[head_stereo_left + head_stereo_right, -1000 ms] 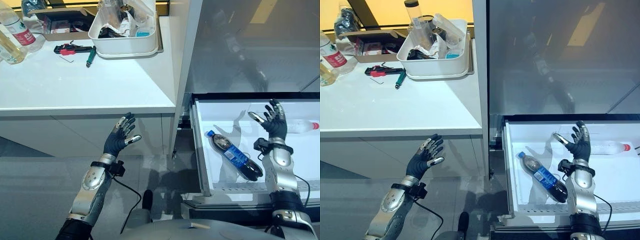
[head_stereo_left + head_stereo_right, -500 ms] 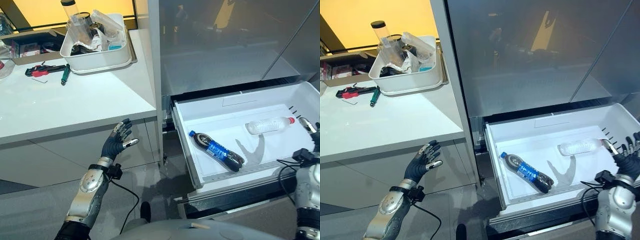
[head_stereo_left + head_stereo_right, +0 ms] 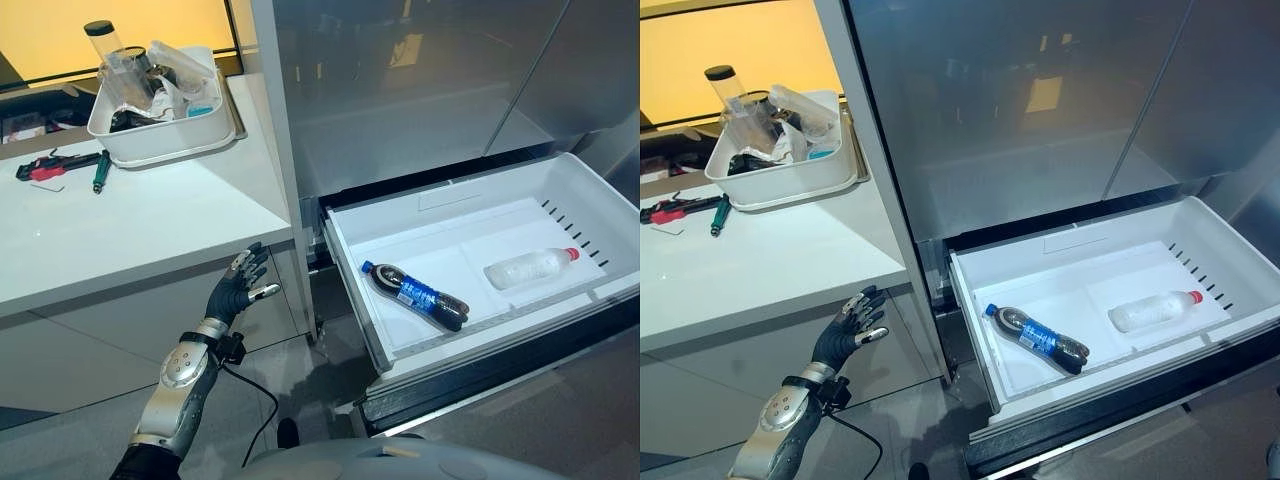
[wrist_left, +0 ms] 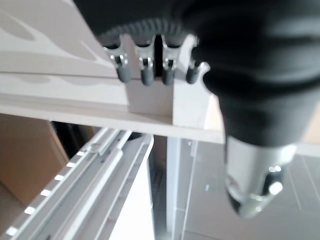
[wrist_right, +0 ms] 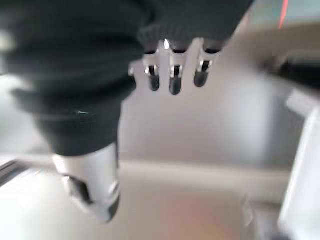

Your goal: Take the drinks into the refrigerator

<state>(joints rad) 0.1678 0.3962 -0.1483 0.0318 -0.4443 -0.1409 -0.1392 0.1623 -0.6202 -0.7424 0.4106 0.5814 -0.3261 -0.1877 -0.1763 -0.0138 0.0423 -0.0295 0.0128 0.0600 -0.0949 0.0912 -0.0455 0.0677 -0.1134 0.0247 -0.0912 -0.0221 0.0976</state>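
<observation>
- Two drinks already lie in the open refrigerator drawer (image 3: 352,262) — a dark cola bottle (image 3: 415,296) near its front and a clear bottle (image 3: 528,268) beside it.
- Left robot hand (image 3: 238,288) hangs released and empty below the tabletop (image 3: 130,215); right robot hand (image 5: 172,70) is relaxed, holding nothing.
- The drawer is not yet shut — likely the remaining step.

Two bottles lie in the open drawer (image 3: 350,250) below the refrigerator (image 3: 400,90), the cola (image 3: 415,296) left of the water (image 3: 528,268) (well apart), while a counter (image 3: 130,225) to the left carries a tub (image 3: 160,140).
</observation>
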